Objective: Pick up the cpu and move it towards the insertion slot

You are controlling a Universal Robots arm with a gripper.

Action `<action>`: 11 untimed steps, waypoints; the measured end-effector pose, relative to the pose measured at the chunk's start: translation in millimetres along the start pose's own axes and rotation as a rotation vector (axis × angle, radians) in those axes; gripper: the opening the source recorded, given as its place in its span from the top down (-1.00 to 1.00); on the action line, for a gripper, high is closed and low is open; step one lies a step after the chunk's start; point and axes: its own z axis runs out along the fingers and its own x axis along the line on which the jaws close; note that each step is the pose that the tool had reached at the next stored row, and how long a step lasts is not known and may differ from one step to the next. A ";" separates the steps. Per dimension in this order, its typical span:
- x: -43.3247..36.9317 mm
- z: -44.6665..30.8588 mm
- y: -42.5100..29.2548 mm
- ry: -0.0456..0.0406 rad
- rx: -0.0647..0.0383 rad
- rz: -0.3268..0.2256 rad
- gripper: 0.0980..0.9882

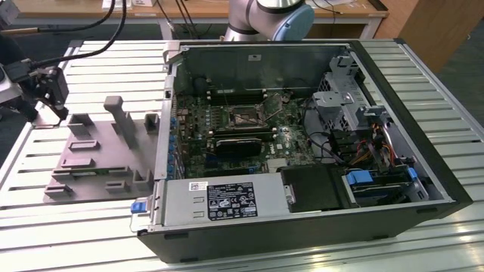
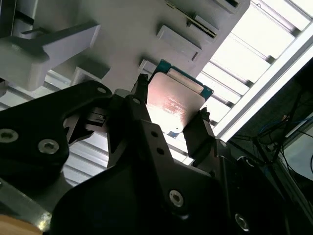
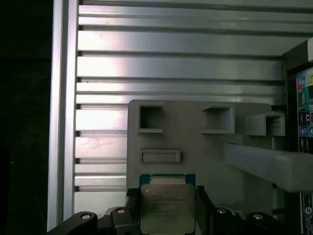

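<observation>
The cpu (image 2: 173, 105) is a thin square plate with a silvery top and a green edge. It sits between the black fingers (image 2: 142, 95) of my gripper (image 2: 171, 111), which is shut on it. The first wrist view shows the cpu (image 3: 167, 203) in my gripper (image 3: 167, 211), in front of the grey fixture (image 3: 195, 147). In the exterior view my gripper (image 1: 60, 116) hangs over the far corner of the fixture (image 1: 98, 164) on that view's left. The cpu does not touch the fixture. The insertion slot (image 1: 246, 115), a square socket with a metal frame, lies on the green board inside the case.
The open computer case (image 1: 423, 170) stands to the exterior view's right of the fixture, its side wall (image 1: 170, 113) between the two. A tall grey post (image 1: 121, 122) rises from the fixture. A power supply (image 1: 219, 201) fills the case's near edge. Black cables (image 1: 83, 39) trail behind the arm.
</observation>
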 end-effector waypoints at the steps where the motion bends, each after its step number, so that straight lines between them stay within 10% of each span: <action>1: -0.2 -3.1 0.2 0.0000 0.000 0.000 0.01; 11: -2.3 -42.4 2.6 -0.0001 0.001 0.000 0.01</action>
